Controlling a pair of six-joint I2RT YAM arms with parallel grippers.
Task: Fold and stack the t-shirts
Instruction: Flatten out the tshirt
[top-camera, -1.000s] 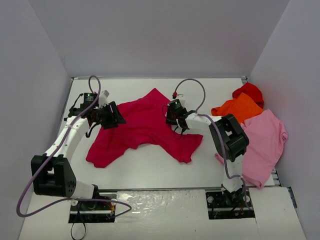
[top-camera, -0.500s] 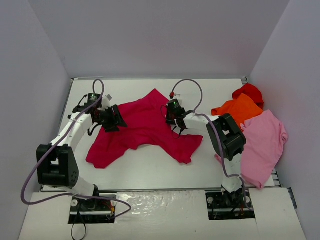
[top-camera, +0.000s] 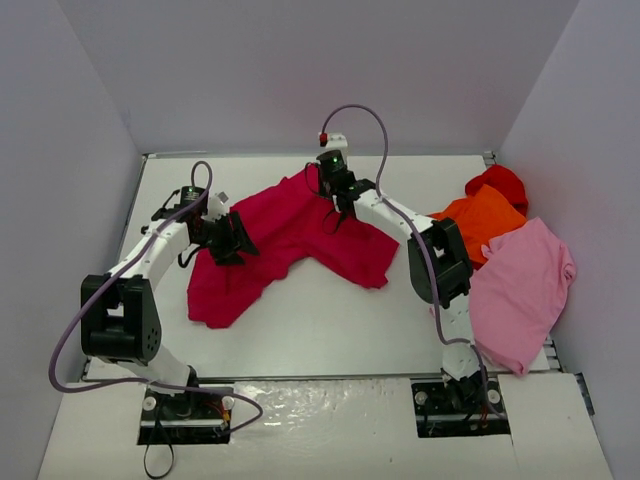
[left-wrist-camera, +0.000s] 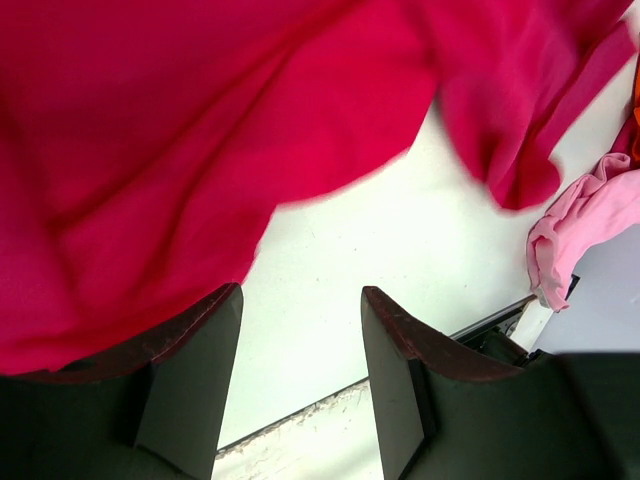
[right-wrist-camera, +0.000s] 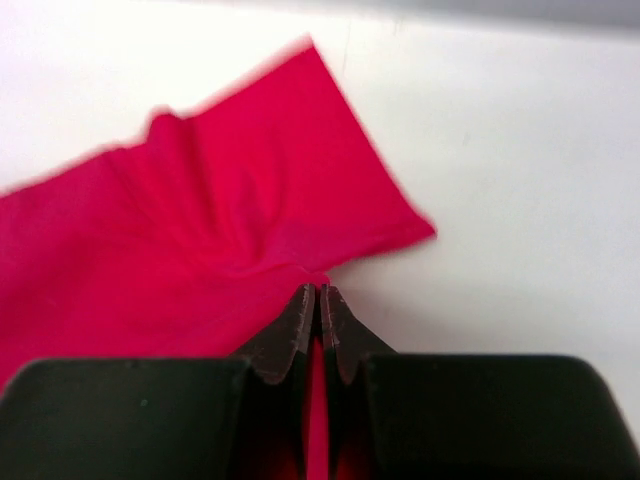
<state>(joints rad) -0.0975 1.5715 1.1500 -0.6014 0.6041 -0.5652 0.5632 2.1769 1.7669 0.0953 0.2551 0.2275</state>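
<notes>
A white tabletop fills a box of pale grey walls. The crimson shirt lies spread across the middle of the top view.

Since half a second ago, my right pincer has travelled from the middle of that view up towards the far edge, dragging its side of the crimson shirt along. The shirt's lower right corner now lies higher in the frame, and its lower left lobe has slid a little right. My left pincer has hardly moved.

My right arm stretches long from its base at lower right, up and left over the cloth. Its wrist view shows the fingertips pressed together with a sliver of crimson fabric clamped between them. My left arm bends up from lower left, with its pincer at the shirt's left edge. Its fingers stand apart over bare tabletop, with cloth lying below one finger.

At the right edge, well apart from the crimson one, lie the red shirt, orange shirt and light pink shirt, overlapping.
</notes>
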